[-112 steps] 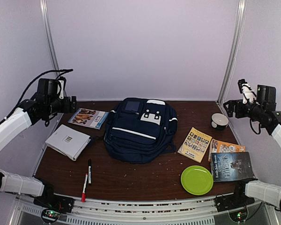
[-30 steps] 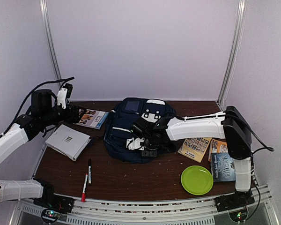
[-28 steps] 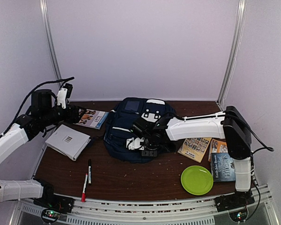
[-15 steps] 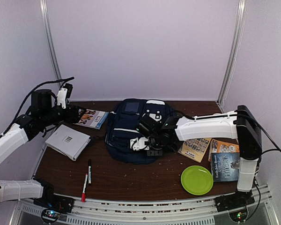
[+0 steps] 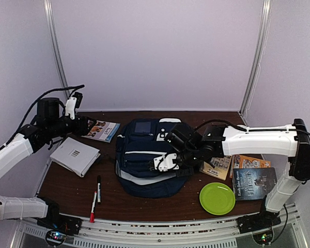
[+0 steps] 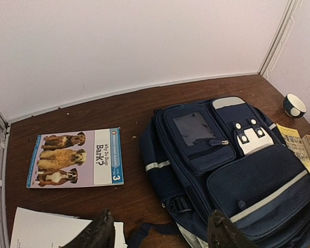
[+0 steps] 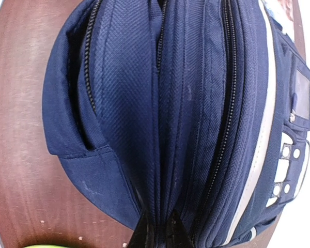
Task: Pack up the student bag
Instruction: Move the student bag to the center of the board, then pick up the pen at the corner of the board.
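Observation:
The student bag (image 5: 142, 163), navy with a white stripe, lies in the middle of the table; its right side is pulled up into a fold. My right gripper (image 5: 169, 161) is shut on that fold. In the right wrist view the dark fingertips (image 7: 143, 233) pinch a ridge of blue fabric of the bag (image 7: 170, 103) beside a zip. My left gripper (image 5: 86, 125) hovers at the back left, apart from the bag. Its fingers (image 6: 95, 235) stand open with nothing between them, above the table left of the bag (image 6: 232, 155).
A dog picture book (image 5: 97, 130) and a white notebook (image 5: 75, 155) lie left of the bag. A black marker (image 5: 98, 188) and a red pen (image 5: 93, 206) lie near the front left. A green plate (image 5: 217, 198), a card sheet (image 5: 217, 164) and books (image 5: 256, 182) lie on the right. A cup (image 6: 293, 105) stands at the back right.
My right gripper has shut on the bag's fabric and drawn it toward the right and front, so the bag has shifted and bulged. The left gripper's jaws narrowed slightly; that arm barely moved.

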Robot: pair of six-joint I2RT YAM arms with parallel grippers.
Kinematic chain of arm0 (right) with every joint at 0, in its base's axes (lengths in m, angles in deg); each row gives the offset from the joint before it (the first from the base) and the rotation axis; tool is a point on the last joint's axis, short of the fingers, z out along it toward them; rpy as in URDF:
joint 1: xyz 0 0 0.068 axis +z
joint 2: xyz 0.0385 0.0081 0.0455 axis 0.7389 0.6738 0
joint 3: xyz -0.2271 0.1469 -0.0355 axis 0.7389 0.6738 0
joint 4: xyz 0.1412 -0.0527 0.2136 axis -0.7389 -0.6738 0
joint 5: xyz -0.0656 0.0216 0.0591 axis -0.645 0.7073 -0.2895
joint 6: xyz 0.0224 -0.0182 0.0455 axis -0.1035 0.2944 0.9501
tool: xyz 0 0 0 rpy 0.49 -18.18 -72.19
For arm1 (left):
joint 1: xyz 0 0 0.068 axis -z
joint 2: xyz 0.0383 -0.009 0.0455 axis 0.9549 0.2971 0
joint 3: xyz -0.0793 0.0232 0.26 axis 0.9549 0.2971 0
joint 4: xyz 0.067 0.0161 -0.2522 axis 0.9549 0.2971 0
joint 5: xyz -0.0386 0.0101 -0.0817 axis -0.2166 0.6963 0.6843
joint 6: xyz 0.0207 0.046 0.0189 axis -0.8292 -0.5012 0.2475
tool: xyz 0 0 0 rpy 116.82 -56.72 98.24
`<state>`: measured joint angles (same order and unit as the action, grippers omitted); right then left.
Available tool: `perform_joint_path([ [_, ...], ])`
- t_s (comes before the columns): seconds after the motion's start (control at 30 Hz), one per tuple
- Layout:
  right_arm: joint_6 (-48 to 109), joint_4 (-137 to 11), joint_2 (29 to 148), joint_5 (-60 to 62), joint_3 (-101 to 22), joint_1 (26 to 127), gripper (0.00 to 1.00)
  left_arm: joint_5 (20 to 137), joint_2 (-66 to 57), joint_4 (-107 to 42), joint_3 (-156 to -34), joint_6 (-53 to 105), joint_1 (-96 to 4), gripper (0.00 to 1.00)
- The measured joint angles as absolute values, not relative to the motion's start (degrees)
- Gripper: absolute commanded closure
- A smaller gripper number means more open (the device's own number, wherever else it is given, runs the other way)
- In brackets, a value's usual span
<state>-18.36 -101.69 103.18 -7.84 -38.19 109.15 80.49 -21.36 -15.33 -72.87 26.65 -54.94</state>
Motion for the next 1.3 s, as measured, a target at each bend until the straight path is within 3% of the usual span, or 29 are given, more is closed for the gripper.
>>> perform_joint_path([
  [0.2,-17.25,-101.25,101.83,-3.43,-32.03,111.65,0.99,80.38,-20.45,-14.07,-73.11,26.65,-54.94,0.37],
  [0.27,-16.84,-101.21,101.78,-2.27,-30.91,111.91,0.91,80.20,-20.45,-13.78,-73.13,26.63,-54.94,0.37],
  [0.4,-15.90,-100.75,101.69,-1.05,-30.74,111.91,0.65,79.28,-20.38,-13.30,-73.33,26.63,-54.94,0.37],
  [0.5,-15.17,-100.53,100.47,-0.91,-30.78,111.93,0.57,77.91,-19.73,-12.71,-73.94,26.63,-54.94,0.37],
  [0.7,-13.10,-100.14,89.76,3.39,-30.54,104.80,0.54,73.93,-16.14,-9.87,-76.34,26.61,-54.94,0.38],
  [1.07,4.98,-85.36,70.37,22.14,-12.71,67.60,0.50,68.03,-11.90,4.78,-82.18,32.95,-54.94,0.54],
  [1.3,7.78,-80.80,65.19,25.53,-8.75,62.34,0.50,69.29,-12.51,17.28,-82.35,38.44,-54.81,0.60],
])
